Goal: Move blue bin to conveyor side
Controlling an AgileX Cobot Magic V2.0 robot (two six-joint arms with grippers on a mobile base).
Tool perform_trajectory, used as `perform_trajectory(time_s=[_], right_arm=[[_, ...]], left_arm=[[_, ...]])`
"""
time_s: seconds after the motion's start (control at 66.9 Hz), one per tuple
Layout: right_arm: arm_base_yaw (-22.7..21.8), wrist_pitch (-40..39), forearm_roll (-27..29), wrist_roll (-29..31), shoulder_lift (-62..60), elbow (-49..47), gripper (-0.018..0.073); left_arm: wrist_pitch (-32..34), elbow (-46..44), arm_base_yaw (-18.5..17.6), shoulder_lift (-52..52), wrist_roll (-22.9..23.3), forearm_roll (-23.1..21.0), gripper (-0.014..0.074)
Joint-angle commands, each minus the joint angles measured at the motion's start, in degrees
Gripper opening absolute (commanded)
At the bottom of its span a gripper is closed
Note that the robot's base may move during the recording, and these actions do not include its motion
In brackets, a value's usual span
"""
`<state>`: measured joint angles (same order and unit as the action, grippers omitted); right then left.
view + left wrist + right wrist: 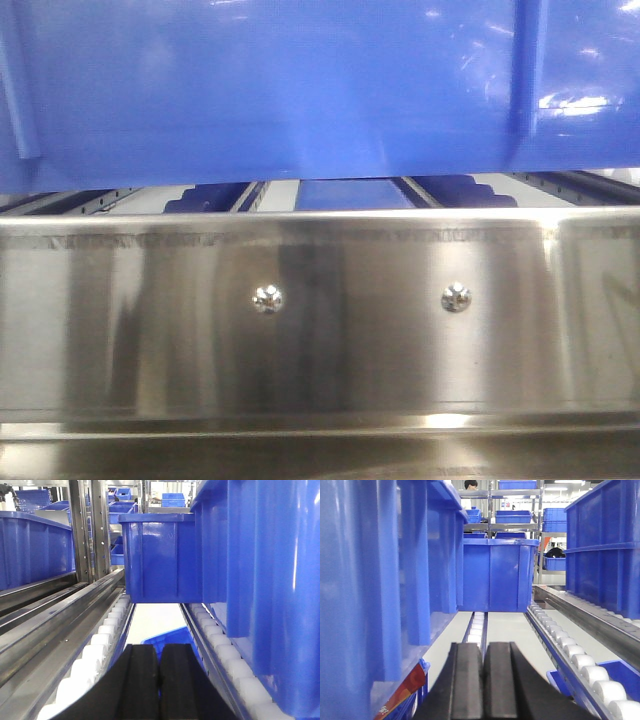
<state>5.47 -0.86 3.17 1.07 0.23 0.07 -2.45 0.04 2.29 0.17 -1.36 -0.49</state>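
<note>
2 parallel rails of white rollers [102, 641] carry the blue bin [270, 570], whose base rests on the rollers.

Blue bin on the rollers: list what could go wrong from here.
The left gripper and right gripper are shut beside the blue bin, gripping nothing, so it may skew or slip. The white rollers could let it run freely. The steel panel shows just below its lower edge; the bin might snag.

The blue bin [300, 90] is glossy, rollers [102, 641] white, fingers [467, 685] black, steel panel [320, 340] silver.
</note>
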Motion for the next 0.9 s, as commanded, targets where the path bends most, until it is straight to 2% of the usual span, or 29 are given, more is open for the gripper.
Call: perform_trajectory(time_s=[0.0,0.882], right_arm=[[0.17,-1.72,-0.5,0.65,-0.23,-0.07,-0.0089],[0.17,-2.21,-0.5,0.65,-0.23,-0.07,-0.0089]], left_arm=[[-0.9,-0.04,-0.2,-0.17,0.32,-0.26,-0.0008],[0.62,-0.04,-0.21,-0.17,0.32,-0.26,-0.0008]])
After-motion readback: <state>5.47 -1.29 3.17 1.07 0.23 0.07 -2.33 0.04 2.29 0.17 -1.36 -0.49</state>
